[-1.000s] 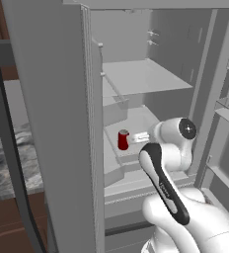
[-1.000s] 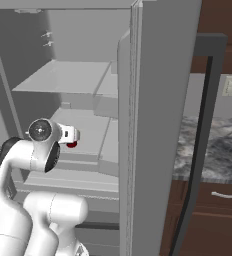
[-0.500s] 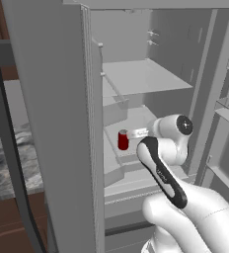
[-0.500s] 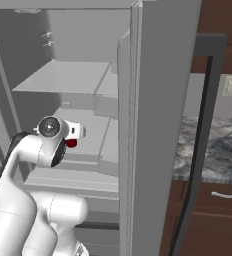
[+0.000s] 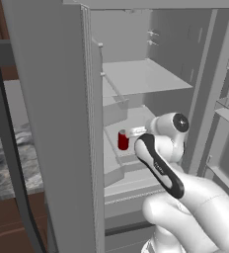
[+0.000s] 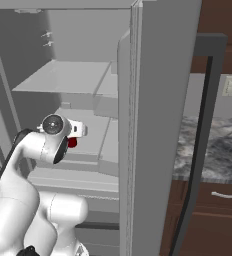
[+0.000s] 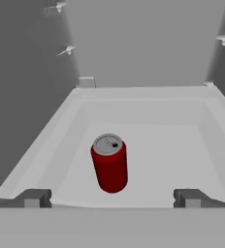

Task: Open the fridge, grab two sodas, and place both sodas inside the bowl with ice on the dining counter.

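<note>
The fridge (image 5: 62, 123) is open. The red can (image 7: 109, 162) stands up straight on a pale shelf (image 7: 172, 150) inside. My gripper (image 7: 109, 197) is spread wide and holds nothing. The can is a bit ahead of it and not touching, close to the middle between the two fingers (image 7: 33, 197). I think I should push straight in, slowly, until the can sits between them, then squeeze around its middle so it does not tip.
</note>
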